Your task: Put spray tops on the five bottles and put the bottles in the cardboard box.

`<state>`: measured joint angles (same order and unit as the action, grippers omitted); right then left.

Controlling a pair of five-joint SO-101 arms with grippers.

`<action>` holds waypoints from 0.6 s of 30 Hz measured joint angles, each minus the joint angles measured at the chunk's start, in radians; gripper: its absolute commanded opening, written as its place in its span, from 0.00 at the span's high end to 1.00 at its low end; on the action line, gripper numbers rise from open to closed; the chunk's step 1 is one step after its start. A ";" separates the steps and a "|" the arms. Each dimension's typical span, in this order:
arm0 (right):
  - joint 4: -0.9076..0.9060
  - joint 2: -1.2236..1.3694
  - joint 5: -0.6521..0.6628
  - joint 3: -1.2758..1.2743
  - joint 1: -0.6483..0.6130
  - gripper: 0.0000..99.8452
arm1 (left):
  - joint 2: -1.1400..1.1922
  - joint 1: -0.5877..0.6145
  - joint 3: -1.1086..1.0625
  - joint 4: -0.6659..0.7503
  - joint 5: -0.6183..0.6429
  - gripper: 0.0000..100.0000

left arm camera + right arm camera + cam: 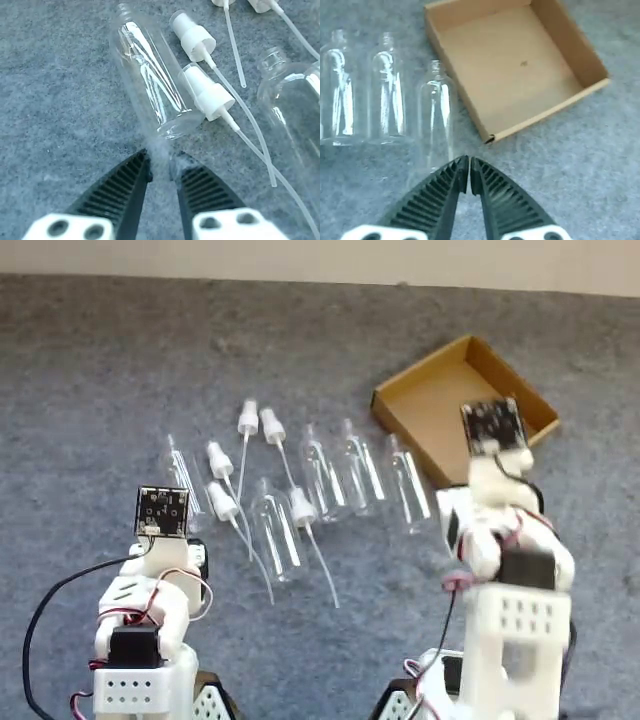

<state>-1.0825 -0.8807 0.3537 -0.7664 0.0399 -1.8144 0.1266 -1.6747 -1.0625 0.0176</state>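
Five clear bottles lie uncapped on the grey mat: one at the left [183, 480], one nearer the front [277, 530], and three side by side [362, 468] beside the cardboard box [450, 400]. Several white spray tops [222, 502] with long tubes lie loose among them. My left gripper [160, 167] hovers just in front of the base of the left bottle [150, 75], fingers nearly together and holding nothing. My right gripper [469, 172] is shut and empty, just to the right of the bottle [435, 115] nearest the box [510, 65].
Two spray tops [192, 37] [207, 92] lie right beside the left bottle, their tubes trailing toward a second bottle [295, 100]. The box is shallow, open-topped and empty. Bare mat stretches to the far left and in front of the box.
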 measured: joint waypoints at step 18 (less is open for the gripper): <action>-0.127 0.778 -0.063 0.493 -0.170 0.77 | 0.000 0.000 0.000 0.000 0.000 0.99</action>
<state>-1.2098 -0.1028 0.2908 -0.2739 -0.1304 -1.8144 0.1266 -1.6747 -1.0625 0.0176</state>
